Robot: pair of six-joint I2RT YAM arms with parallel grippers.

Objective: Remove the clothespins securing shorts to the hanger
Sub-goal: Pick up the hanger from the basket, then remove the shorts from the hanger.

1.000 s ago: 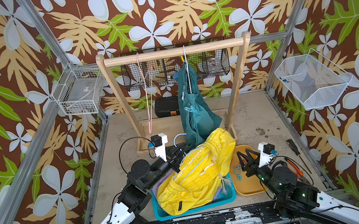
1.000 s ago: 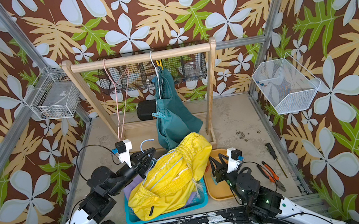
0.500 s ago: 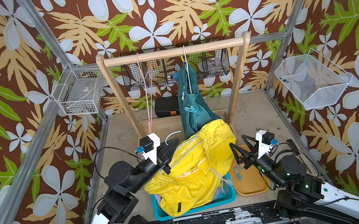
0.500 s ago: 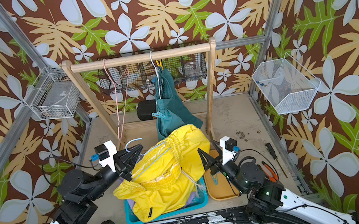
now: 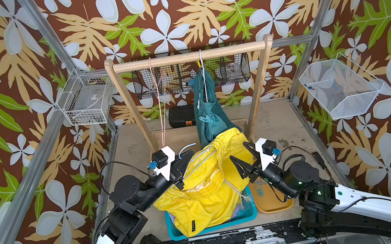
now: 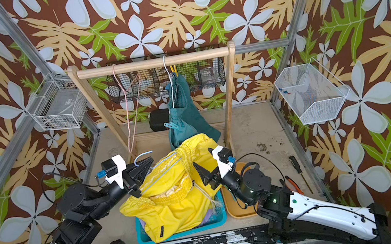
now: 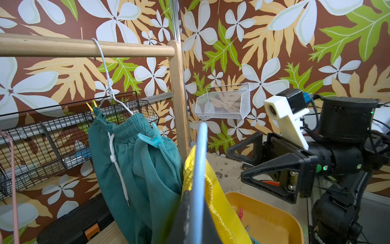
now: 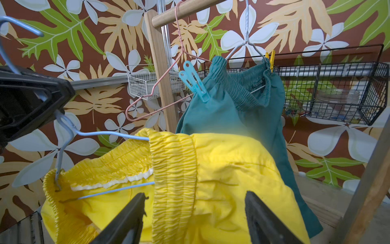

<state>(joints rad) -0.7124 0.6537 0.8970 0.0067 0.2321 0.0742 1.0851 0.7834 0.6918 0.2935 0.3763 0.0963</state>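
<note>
Yellow shorts (image 5: 203,202) higher; left jaws tight on hanger (image 7: 199,164), right jaws wider apart

here's the sandy beige table (image 5: 270,120), scuffed and bare across its middle. the wooden rack (image 5: 188,56) stands on it towards the back wall, its flat wooden base (image 5: 180,132) resting right on the surface. just behind that base, under the rack's bar, lies a black case (image 5: 181,116). in front of the rack, at the near edge, sits a teal basket (image 5: 207,227), and an orange tray (image 5: 274,205) is just beside it, in front of the rack's post on the robot's right. dark crumbs (image 5: 283,143) speckle the table near that post. further out to the right of the rack lie a screwdriver (image 6: 297,168) and orange-handled pliers (image 6: 293,184).
</note>
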